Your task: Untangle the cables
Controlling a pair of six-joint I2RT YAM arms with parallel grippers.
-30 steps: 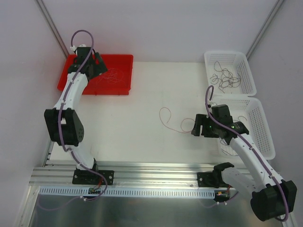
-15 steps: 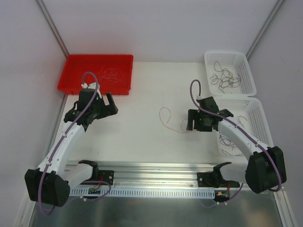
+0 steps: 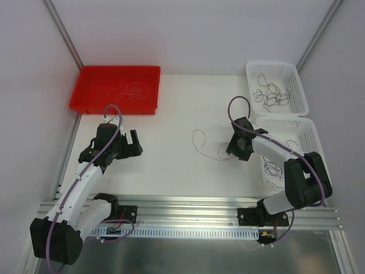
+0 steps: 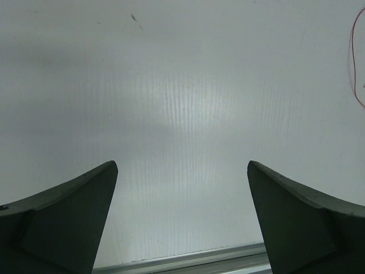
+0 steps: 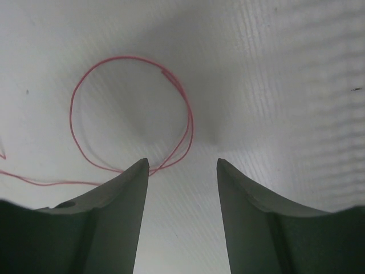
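Right wrist view: right hand (image 5: 182, 162) partly open, fingers a moderate gap apart, nothing held. Red wire (image 5: 190, 121) lies flat on the counter (image 5: 285, 68), coiled in a loop at 12 o'clock of the fingertips. The loop's near edge runs right at the tip of the finger on the 9 o'clock side; cannot tell if it touches. A thin tail of the same wire trails off toward 9 o'clock and out of view.

Left wrist view: left hand (image 4: 182, 165) wide open and empty over bare counter. A bit of red wire shows at the 3 o'clock edge, well apart from the fingers.

Top view: right hand sits low at 3 o'clock of the counter's middle, pointing toward 9 o'clock, with the wire's small loop just beside its tips. The wire then runs toward 9 o'clock into a second, bigger loop near the middle. Left hand is near the 8 o'clock side, well apart from the wire.

Red tray (image 3: 91, 97) at 10 o'clock holds a thin tangle (image 3: 134, 89). Far basket (image 3: 252, 67) at 2 o'clock holds black wires (image 3: 271, 91). Near basket (image 3: 317, 154) at 3 o'clock, just beside the right arm, holds a few dark wires (image 3: 274, 171); colour too fine to tell.
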